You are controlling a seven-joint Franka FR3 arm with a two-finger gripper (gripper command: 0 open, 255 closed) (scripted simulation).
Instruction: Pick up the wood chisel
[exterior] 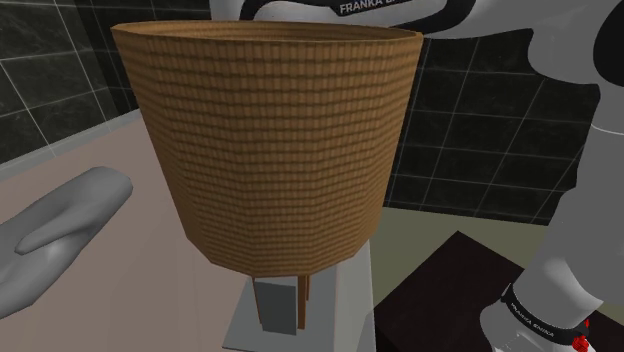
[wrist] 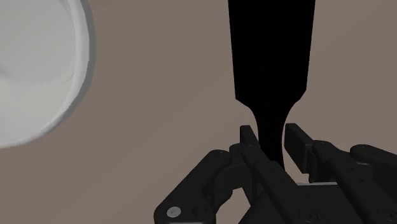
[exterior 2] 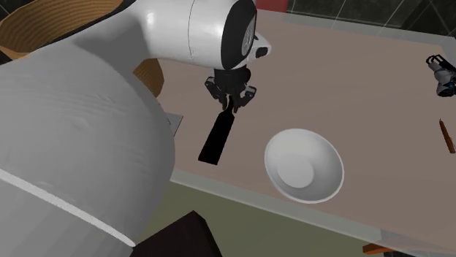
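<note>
The wood chisel [exterior 2: 218, 139] is drawn all black: a long flat body that narrows to a thin neck. It lies slanted on the pinkish-brown table [exterior 2: 351, 80], close to the table's near edge. My gripper [exterior 2: 231, 102] stands over its narrow end. In the wrist view the chisel [wrist: 273, 51] stretches away from the gripper [wrist: 272, 135], and its thin neck sits between the two fingers [wrist: 249, 137], which are still open around it. I cannot tell whether the chisel is off the table.
A white bowl [exterior 2: 303, 164] sits beside the chisel, near the table's front edge. A tall woven basket [exterior: 270, 140] blocks the shoulder view, with a grey rounded object [exterior: 60, 225] beside it. A small dark item [exterior 2: 442, 73] and a thin brown stick [exterior 2: 446, 135] lie at the second exterior view's far right.
</note>
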